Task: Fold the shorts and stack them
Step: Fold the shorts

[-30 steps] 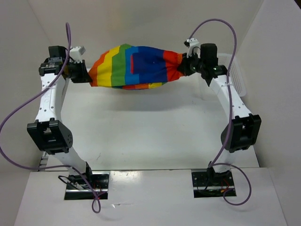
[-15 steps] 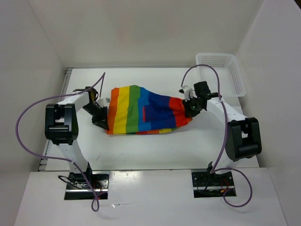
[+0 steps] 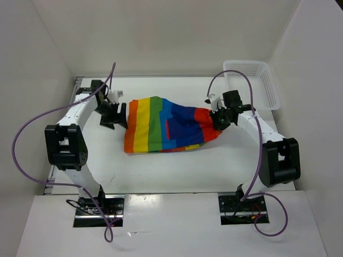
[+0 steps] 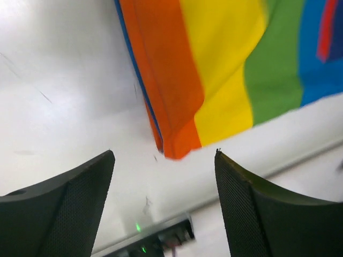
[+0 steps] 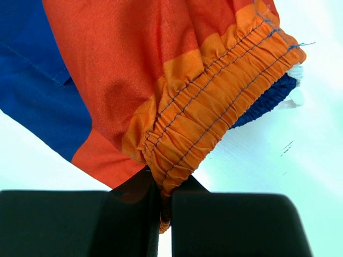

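Observation:
The rainbow-striped shorts (image 3: pixel 163 126) lie spread on the white table, orange stripe to the left and red end to the right. My left gripper (image 3: pixel 114 115) stands open just left of the orange edge, apart from the cloth; in its wrist view the orange corner of the shorts (image 4: pixel 177 142) lies beyond the two black fingers (image 4: pixel 69 203). My right gripper (image 3: pixel 218 121) is shut on the gathered orange waistband (image 5: pixel 214 112) at the shorts' right end, which is pinched between its jaws in the right wrist view.
A white mesh basket (image 3: pixel 252 80) stands at the back right corner of the table (image 3: pixel 161 171). White walls enclose the table on the left, back and right. Purple cables loop over both arms.
Both arms lowered the shorts from the air onto the table. My left gripper let go of the orange end, opened, and drew back a little to the left.

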You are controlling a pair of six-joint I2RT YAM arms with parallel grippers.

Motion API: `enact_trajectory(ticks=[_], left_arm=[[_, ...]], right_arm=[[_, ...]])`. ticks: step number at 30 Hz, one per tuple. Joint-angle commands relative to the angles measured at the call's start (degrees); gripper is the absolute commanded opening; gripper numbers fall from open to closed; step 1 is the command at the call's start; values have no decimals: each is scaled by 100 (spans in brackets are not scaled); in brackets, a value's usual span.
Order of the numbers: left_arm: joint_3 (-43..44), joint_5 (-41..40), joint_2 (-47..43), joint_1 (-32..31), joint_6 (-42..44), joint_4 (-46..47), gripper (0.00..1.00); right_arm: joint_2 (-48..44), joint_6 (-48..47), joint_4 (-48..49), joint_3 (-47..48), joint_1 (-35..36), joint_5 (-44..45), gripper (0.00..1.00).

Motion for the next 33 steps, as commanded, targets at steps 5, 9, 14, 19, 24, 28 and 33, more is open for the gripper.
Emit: enact_trajectory(ticks=[5, 9, 14, 19, 24, 28, 33], left_arm=[[690, -47, 938, -453, 21, 732, 83], [891, -36, 606, -970, 21, 1469, 84], [1532, 306, 279, -1840, 21, 2052, 82], [2737, 491, 1789, -2395, 21, 1586, 72], [3737, 430, 2924, -2684, 21, 1586, 70], [4231, 192, 3530, -2922, 21, 1525, 69], [4548, 122, 3838, -3106, 21, 1525, 71]], right_arm=[[-178, -243, -28, 366, -33, 110, 0], [-179, -243, -28, 366, -33, 110, 0], [-74, -243, 24, 366, -33, 110, 0], [-73, -243, 78, 252, -33, 110, 0], [-178, -182, 192, 138, -33, 162, 0], [-179, -67, 192, 190, -33, 162, 0], [-240, 240, 245, 480, -86, -39, 0]])
